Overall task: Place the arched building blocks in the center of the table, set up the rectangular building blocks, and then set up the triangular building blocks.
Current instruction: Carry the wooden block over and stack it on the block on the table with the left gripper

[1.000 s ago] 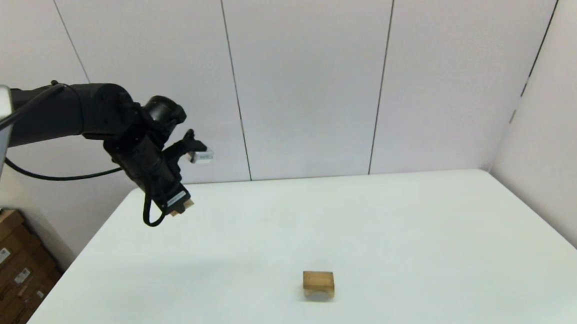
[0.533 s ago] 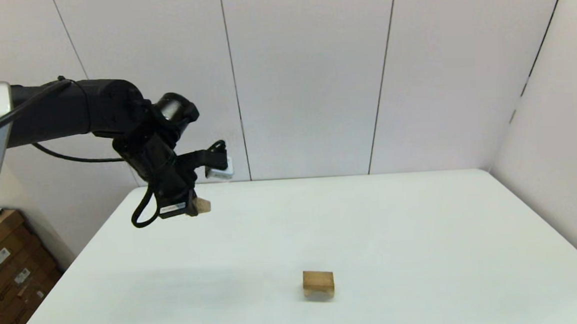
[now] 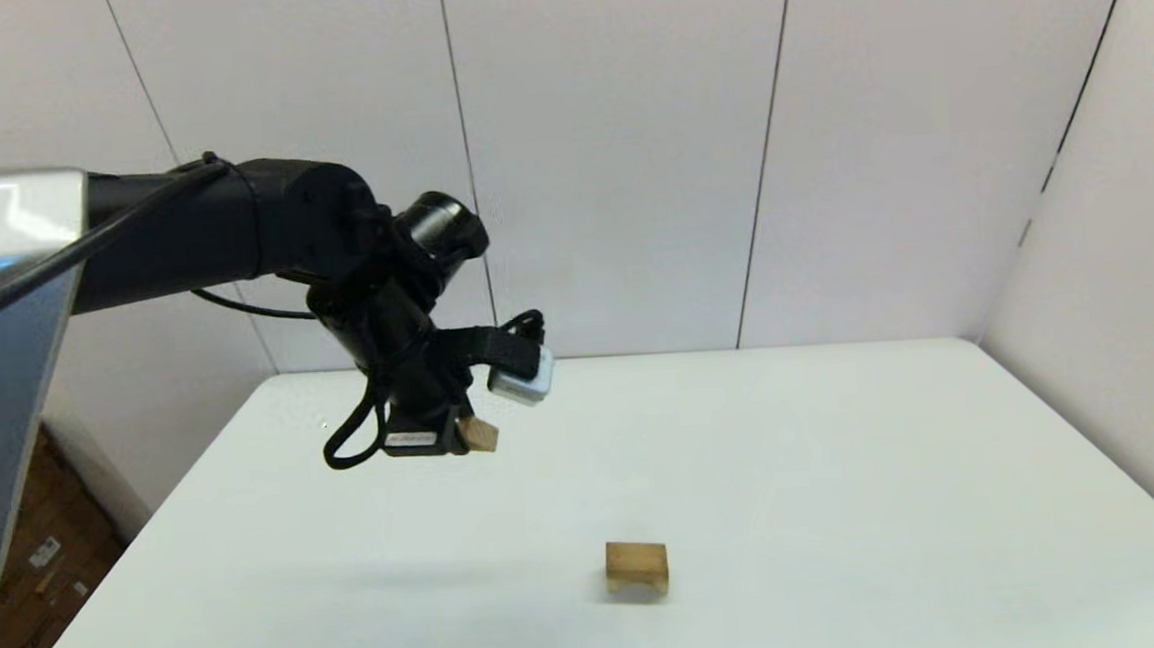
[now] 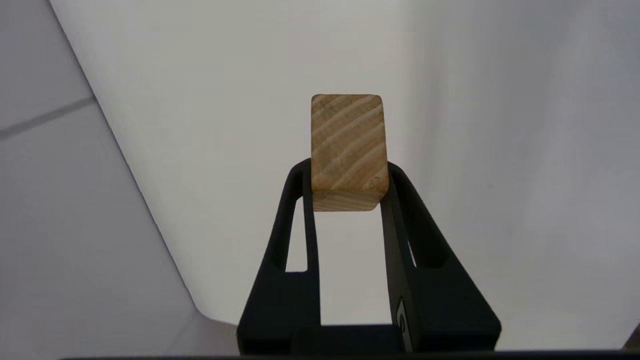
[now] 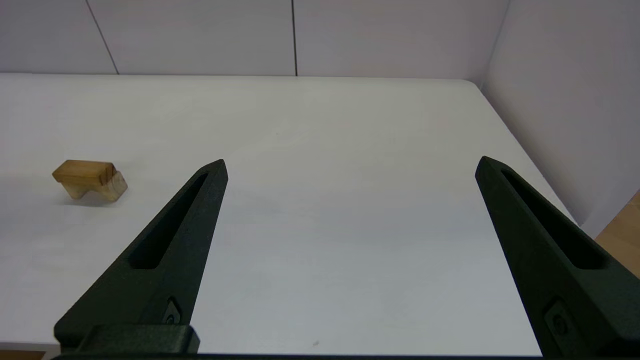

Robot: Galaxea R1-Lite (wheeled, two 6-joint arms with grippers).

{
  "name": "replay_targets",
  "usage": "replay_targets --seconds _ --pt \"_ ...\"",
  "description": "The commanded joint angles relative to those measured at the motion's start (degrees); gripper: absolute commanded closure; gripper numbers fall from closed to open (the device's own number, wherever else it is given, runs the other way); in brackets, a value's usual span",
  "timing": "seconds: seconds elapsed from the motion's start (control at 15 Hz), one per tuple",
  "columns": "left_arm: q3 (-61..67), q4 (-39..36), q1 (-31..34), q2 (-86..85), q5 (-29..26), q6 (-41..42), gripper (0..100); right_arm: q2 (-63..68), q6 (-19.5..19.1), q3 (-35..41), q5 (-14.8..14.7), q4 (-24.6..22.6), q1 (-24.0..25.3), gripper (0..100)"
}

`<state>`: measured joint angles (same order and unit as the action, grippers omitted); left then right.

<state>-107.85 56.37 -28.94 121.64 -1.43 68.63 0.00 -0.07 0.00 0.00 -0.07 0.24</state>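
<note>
Head view shows me the left gripper (image 3: 464,437) clamped on the rectangular building block (image 3: 480,434) above the table (image 3: 795,451), arched building block (image 3: 637,567) resting mid-table, right gripper (image 5: 350,165) spread wide, empty.

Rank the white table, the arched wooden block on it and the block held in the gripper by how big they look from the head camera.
1. The table, by far the largest.
2. The arched block.
3. The rectangular block in the left gripper. It looks smallest, but it is mostly hidden and farther off, so this ranking is unsure.
</note>
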Motion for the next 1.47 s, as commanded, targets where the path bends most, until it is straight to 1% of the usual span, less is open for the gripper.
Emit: replay_targets --seconds 0.07,0.27,0.53,0.67,0.8,1.07,1.33,1.47 --pt "-2.45 0.67 -6.13 3.25 -0.07 -2.63 100 0.0 -0.01 0.0 0.0 -0.01 0.02 0" --pt "-4.21 1.73 -10.0 5.28 0.2 -4.38 100 0.0 -0.01 0.09 0.0 0.07 0.02 0" --pt "-4.74 1.73 -14.83 8.09 0.2 -11.42 100 0.0 -0.01 0.0 0.0 -0.01 0.02 0" --pt "-4.74 1.81 -16.24 9.32 0.2 -15.63 100 0.0 -0.01 0.0 0.0 -0.01 0.02 0" --pt "-4.74 1.73 -17.38 10.46 0.2 -22.75 100 0.0 -0.01 0.0 0.0 -0.01 0.02 0" --pt "-5.27 1.02 -17.47 12.57 0.2 -28.47 100 0.0 -0.01 0.0 0.0 -0.01 0.02 0" --pt "-5.27 0.06 -17.29 14.15 -0.07 -29.08 100 0.0 -0.01 0.0 0.0 -0.01 0.02 0" --pt "-5.27 -0.82 -17.29 14.77 -1.39 -29.08 100 0.0 -0.01 0.0 0.09 -0.01 0.02 0"
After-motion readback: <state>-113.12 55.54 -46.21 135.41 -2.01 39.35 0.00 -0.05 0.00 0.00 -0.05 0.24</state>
